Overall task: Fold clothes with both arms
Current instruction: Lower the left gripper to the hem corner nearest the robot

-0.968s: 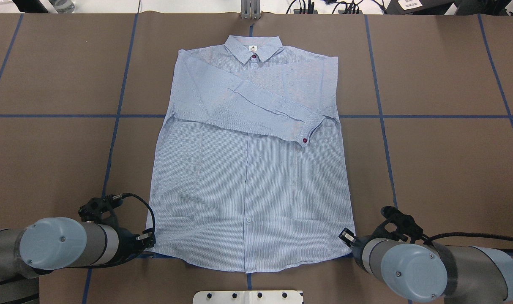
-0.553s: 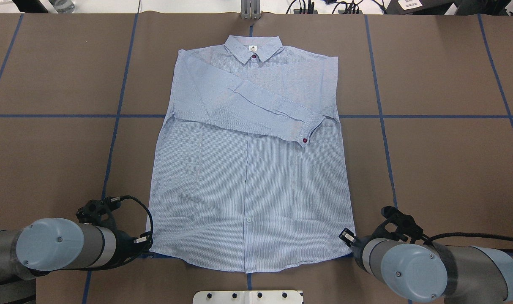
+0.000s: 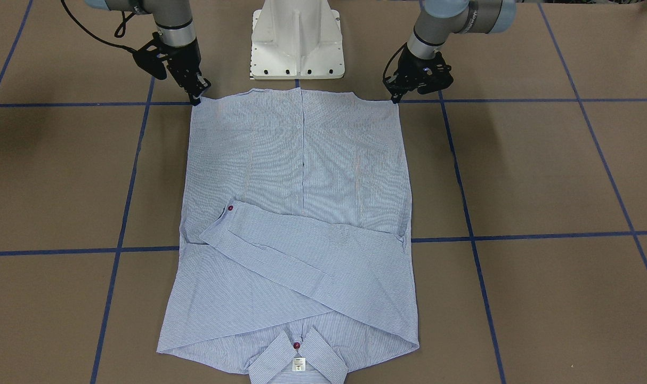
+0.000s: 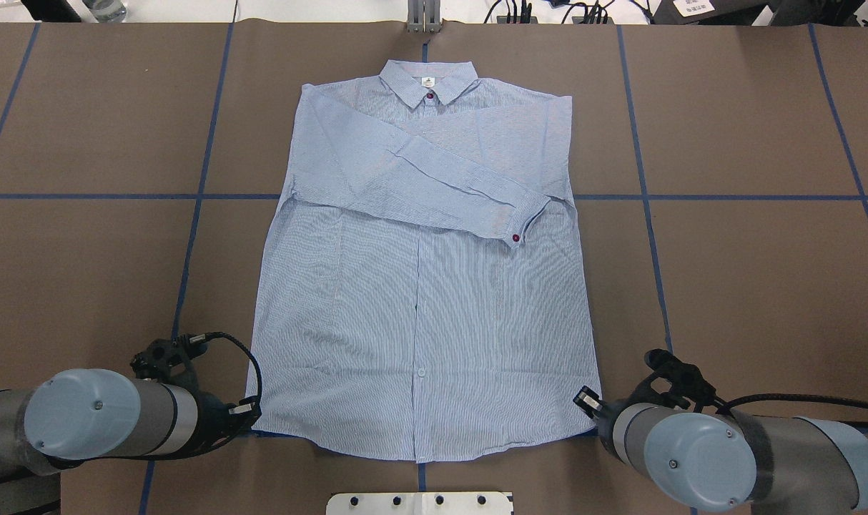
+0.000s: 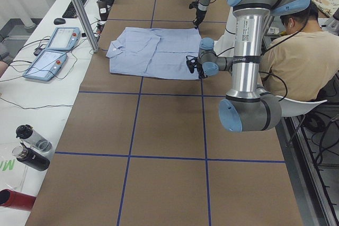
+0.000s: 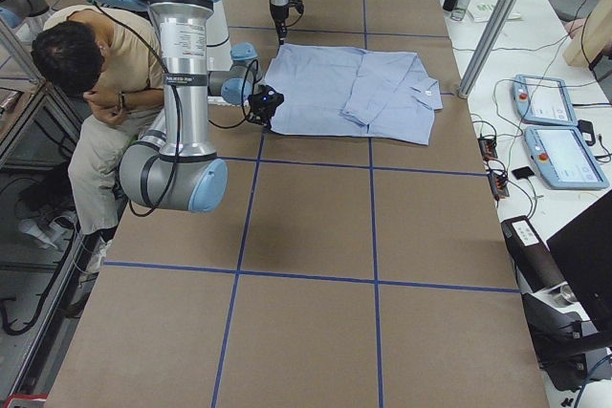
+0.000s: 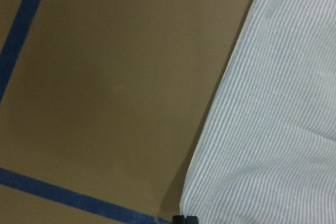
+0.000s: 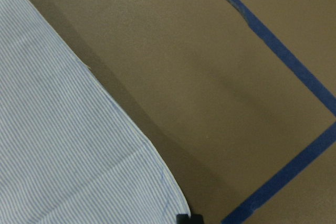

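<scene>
Table covered in a brown sheet, gridded with blue tape lines. White pedestal base at the middle of one long edge, with a row of dark bolts along its front. Small grey metal bracket at the opposite edge. White side bench runs along that edge and carries two teach pendants side by side with trailing cables, a keyboard, a mouse and an angled aluminium post. Three bottles at the bench end: clear with black cap, black, red. Person in a beige shirt sits behind the base.

A robotics lab: 2 teach pendants, loose cables, a tape-gridded table, a seated person.
</scene>
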{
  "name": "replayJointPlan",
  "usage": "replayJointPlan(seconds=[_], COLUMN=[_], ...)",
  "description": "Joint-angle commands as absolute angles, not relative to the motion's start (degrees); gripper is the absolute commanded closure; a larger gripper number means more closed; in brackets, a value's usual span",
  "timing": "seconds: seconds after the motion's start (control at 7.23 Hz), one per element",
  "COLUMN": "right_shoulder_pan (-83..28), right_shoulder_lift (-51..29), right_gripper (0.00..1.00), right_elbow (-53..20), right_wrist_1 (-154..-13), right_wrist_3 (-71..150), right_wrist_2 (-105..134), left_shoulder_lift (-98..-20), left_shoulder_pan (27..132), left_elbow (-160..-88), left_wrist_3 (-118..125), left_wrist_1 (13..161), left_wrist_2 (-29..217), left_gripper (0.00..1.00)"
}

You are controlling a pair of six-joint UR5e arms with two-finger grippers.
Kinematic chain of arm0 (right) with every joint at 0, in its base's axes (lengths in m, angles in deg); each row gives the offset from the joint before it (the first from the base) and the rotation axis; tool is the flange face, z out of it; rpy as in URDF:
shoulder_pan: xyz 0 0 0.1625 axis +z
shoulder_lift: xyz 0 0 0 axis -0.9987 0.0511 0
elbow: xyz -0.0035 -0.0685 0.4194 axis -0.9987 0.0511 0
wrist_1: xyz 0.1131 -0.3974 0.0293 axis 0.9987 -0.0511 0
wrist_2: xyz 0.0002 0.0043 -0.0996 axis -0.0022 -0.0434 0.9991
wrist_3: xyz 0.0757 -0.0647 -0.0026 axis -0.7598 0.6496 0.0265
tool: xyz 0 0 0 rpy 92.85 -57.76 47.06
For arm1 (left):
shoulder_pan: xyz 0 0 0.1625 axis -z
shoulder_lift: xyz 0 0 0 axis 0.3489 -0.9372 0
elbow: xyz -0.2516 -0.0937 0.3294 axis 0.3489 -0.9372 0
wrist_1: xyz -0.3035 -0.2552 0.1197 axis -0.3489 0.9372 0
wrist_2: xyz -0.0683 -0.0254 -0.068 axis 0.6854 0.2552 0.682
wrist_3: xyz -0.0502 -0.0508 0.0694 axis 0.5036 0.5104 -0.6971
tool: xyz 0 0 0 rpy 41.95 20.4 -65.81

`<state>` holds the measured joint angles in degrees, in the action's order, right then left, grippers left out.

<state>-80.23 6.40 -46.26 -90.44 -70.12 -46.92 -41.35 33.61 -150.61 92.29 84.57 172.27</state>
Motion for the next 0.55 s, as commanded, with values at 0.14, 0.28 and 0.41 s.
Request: replayJointPlan(seconds=[0.14,0.28,0.41], right_shoulder_pan=[-79.2,-79.2,-79.2], right_shoulder_lift=[6.6,7.6,8.9], right_gripper=[1.00,1.00,1.00], right_elbow=[-48.0,-49.8,-53.0], right_wrist_1=[-90.4,-90.4,-90.4], right_wrist_3=[-70.1,-70.0,-70.0], right_wrist_2=[-47.4,-47.6,-48.8], left_shoulder_lift=[-38.4,-37.6,-37.5], left_shoulder_pan=[33.6,32.8,32.8], left_elbow=[-155.6,-157.9,-159.2], left_wrist_3=[92.3,92.3,92.4], left_wrist_1=[84.7,84.6,84.5], left_wrist_2=[173.2,173.2,173.2], left_gripper=[1.00,1.00,1.00])
